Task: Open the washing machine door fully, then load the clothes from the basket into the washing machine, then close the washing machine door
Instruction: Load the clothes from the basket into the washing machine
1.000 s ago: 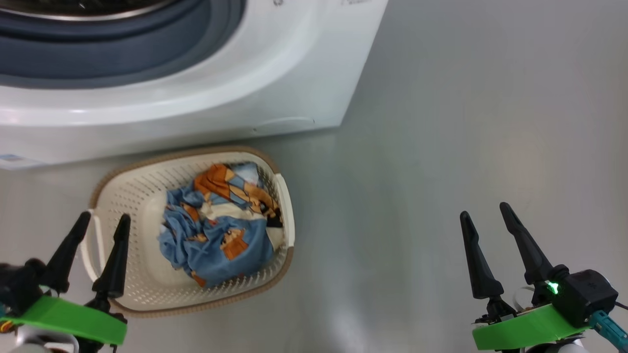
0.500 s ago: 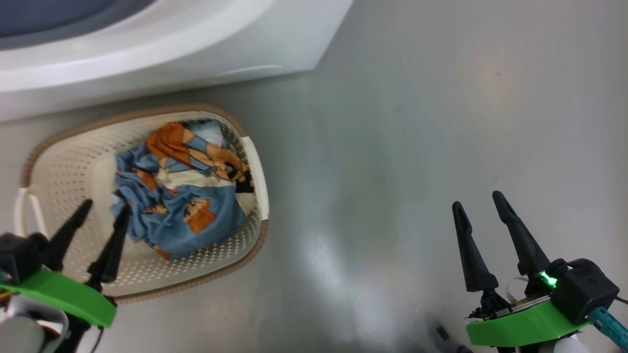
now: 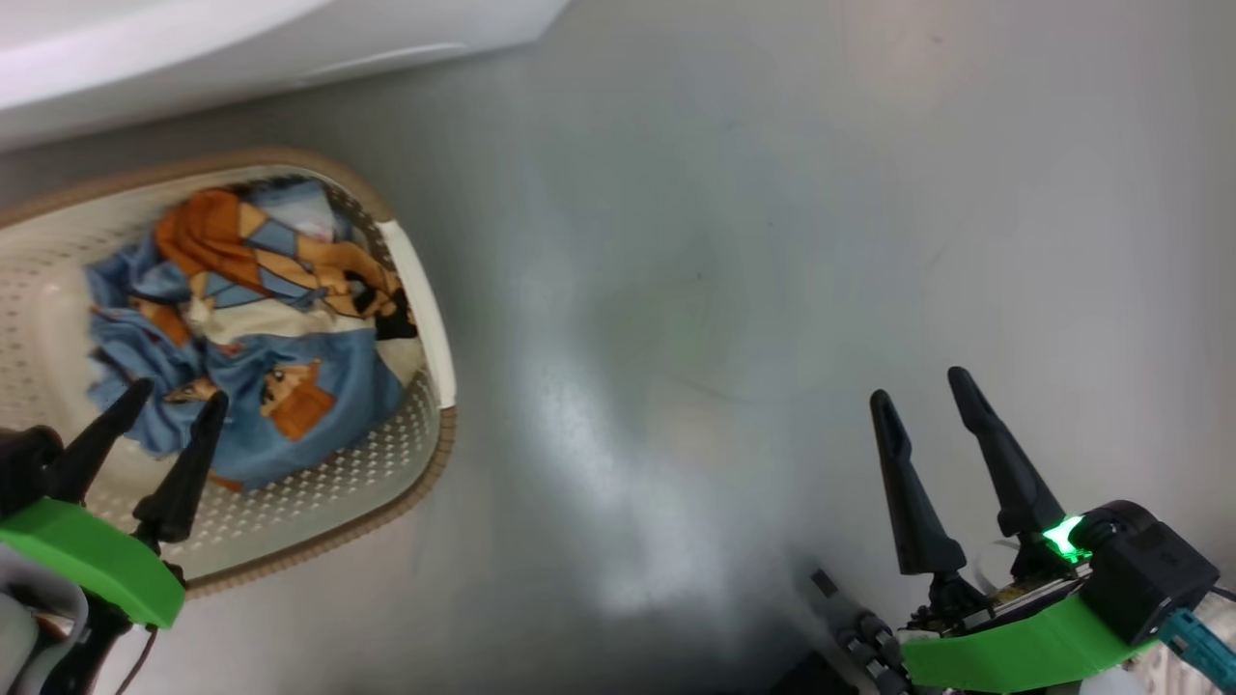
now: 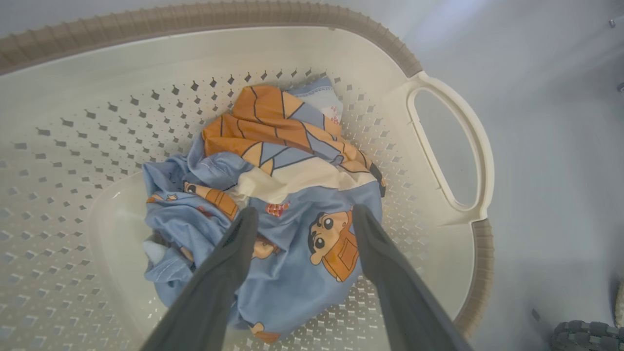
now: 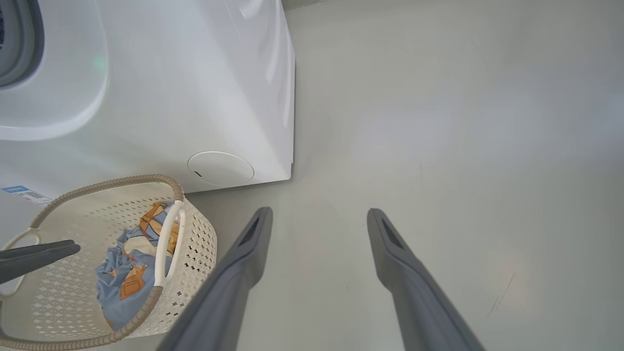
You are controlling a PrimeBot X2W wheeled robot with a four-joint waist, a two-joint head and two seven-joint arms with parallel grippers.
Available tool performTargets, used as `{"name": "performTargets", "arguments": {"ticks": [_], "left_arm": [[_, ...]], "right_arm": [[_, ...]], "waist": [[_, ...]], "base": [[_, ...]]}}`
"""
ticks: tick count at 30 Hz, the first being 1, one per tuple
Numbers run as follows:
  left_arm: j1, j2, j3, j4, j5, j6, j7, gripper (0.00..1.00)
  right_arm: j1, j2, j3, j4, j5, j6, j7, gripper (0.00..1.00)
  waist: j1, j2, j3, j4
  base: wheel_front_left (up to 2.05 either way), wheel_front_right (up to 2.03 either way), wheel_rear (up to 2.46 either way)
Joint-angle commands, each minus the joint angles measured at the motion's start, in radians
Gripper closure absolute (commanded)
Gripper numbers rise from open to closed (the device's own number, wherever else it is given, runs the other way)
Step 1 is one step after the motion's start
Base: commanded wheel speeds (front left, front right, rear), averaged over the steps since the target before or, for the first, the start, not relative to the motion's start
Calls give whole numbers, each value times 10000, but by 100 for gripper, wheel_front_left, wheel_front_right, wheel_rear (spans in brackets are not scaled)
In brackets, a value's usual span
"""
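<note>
The cream basket point(image 3: 415, 434) stands on the floor in front of the white washing machine point(image 3: 193, 48). In it lies a heap of light-blue clothes point(image 3: 290, 386) with orange patches. My left gripper point(image 3: 179, 394) hangs open over the basket's near side. In the left wrist view its tips point(image 4: 304, 212) straddle the clothes point(image 4: 292, 185) just above a cartoon figure, with nothing between them. My right gripper point(image 3: 919, 386) stands open over bare floor, well to the right of the basket. The washing machine door is out of view.
The right wrist view shows the machine's front corner point(image 5: 287, 122), its round white flap point(image 5: 220, 168), a blue label point(image 5: 19, 191) and the grey ring point(image 5: 19, 44). The basket point(image 5: 195, 243) stands close against the machine. Grey floor point(image 3: 724, 290) stretches to the right. Part of my base point(image 3: 855, 632) is at the bottom.
The head camera has swung, sliding machine and basket up and left in the picture. My left gripper has moved from the basket's left handle to over the clothes. Both grippers stay open.
</note>
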Motion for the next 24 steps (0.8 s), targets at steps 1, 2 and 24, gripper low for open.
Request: {"name": "performTargets", "arguments": {"ticks": [1, 2, 24], "left_arm": [[-120, 515, 171, -76, -101, 25, -63, 0], [-194, 598, 39, -56, -152, 25, -63, 0], [-1217, 1327, -1487, 1642, -1405, 25, -63, 0]], "right_arm": [[181, -47, 297, -215, 109, 16, -74, 0], [192, -47, 342, -217, 139, 16, -74, 0], [696, -47, 997, -398, 746, 16, -74, 0]], "waist": [[0, 0, 413, -385], [0, 0, 469, -432], [0, 0, 1054, -1631]], "base": [[0, 0, 0], [0, 0, 0], [0, 0, 0]]}}
